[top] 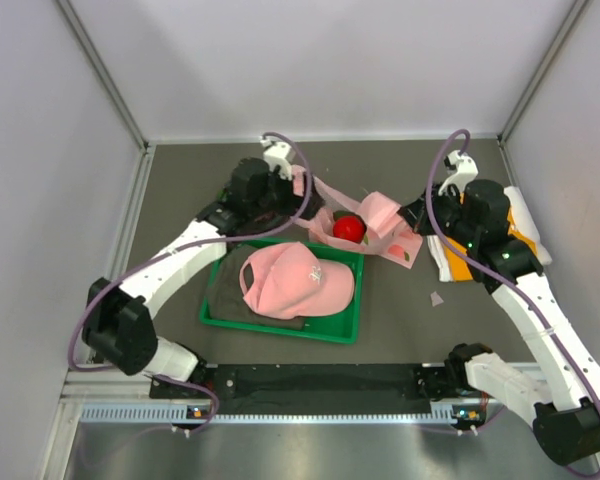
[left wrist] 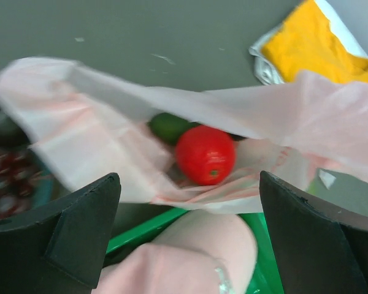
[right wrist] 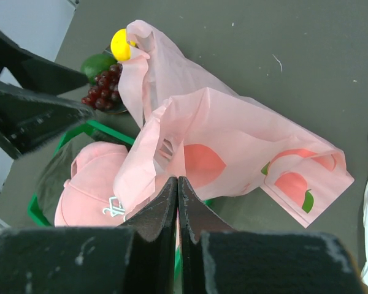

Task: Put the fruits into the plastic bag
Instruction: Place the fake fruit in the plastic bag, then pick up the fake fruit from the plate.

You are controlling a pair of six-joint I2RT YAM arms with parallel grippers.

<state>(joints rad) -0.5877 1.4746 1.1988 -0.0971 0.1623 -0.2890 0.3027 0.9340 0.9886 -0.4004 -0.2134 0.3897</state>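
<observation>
Pinching bag (right wrist: 233, 153) rim with right pincer (right wrist: 177, 190), tips together. Holding left pincer (left wrist: 189, 187) wide apart at bag mouth. Inside bag, mid-worktop (top: 180, 180) past tray's (top: 280, 328) far edge: red fruit (left wrist: 205, 154), avocado (left wrist: 167, 127). Outside, beside bag toward left edge: grapes (right wrist: 103, 90), citrus (right wrist: 119, 44).

The bag's (left wrist: 110, 135) mouth gapes toward the wide-open left gripper (left wrist: 189, 176), though a red fruit (left wrist: 204, 154) and an avocado (left wrist: 168, 127) take up its floor. The cap (top: 295, 280) in the tray (top: 280, 328) crowds the near approach, and the right gripper (right wrist: 176, 180) pinches the bag's edge. Bare table (top: 380, 170) lies beyond; the cloth (top: 460, 262) blocks the right.
</observation>
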